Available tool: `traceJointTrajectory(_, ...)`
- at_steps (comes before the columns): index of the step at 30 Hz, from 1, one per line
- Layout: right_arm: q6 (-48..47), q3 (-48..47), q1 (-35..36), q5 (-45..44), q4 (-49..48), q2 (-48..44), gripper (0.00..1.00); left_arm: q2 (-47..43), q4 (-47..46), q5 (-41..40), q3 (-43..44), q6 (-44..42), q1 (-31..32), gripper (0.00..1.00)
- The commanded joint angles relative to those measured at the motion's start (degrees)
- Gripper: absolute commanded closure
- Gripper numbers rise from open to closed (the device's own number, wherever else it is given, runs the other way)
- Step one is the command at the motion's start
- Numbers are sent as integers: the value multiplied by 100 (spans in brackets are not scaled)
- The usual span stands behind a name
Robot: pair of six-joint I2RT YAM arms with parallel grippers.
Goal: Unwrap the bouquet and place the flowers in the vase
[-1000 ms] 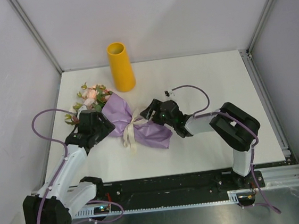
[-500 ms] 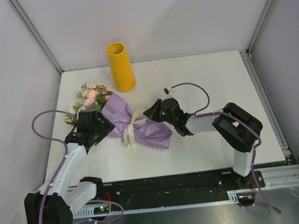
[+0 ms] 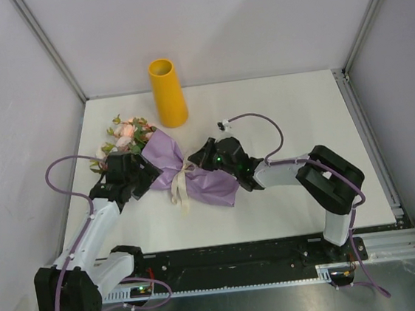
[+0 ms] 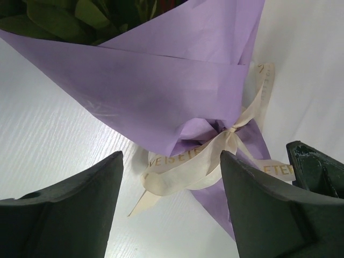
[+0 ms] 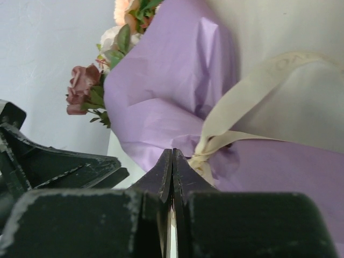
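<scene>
The bouquet (image 3: 165,163) lies on the table in lilac paper (image 4: 172,91), tied at its waist with a cream ribbon bow (image 3: 183,180). The flowers (image 3: 126,134) stick out at its upper left end; a mauve rose (image 5: 81,86) shows in the right wrist view. My left gripper (image 3: 147,178) is open at the bouquet's left side, its fingers either side of the ribbon loops (image 4: 188,164) and apart from them. My right gripper (image 3: 200,161) is shut, with nothing visible between its fingers. Its tips (image 5: 172,154) are right beside the ribbon knot (image 5: 207,153). The yellow vase (image 3: 167,93) stands upright behind the bouquet.
The white table (image 3: 284,110) is walled by grey panels at the back and sides. A black rail (image 3: 241,260) carries the arm bases along the near edge. The left gripper's fingers (image 5: 59,166) show close by in the right wrist view.
My right gripper has shut and moved left up to the ribbon knot. The left gripper has shifted slightly towards the ribbon and stayed open. The bouquet has not moved.
</scene>
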State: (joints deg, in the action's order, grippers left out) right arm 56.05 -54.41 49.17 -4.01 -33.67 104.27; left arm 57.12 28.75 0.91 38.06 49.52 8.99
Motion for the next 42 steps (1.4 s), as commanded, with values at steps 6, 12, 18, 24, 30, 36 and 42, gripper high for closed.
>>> traceJointTrajectory(6, -196, -407, 146, -90, 191, -326, 100, 240, -569, 163, -335, 416, -40, 34)
traceJointTrajectory(12, -237, -410, 178, -141, 293, -388, 100, 489, -763, 266, -453, 539, -46, 45)
traceJointTrajectory(18, -291, -410, 221, -167, 347, -393, 100, 709, -834, 180, -452, 552, -47, 66)
traceJointTrajectory(24, -327, -405, 219, -177, 431, -466, 100, 873, -836, 118, -434, 538, -46, 96)
traceJointTrajectory(30, -435, -407, 89, -273, 730, -770, 100, 819, -827, 66, -426, 563, -42, 100)
traceJointTrajectory(36, -522, -405, -106, -433, 1084, -1139, 100, 621, -821, -229, -609, 643, -47, 100)
traceJointTrajectory(42, -615, -408, -323, -566, 1501, -1499, 100, 534, -785, -431, -749, 656, -46, 100)
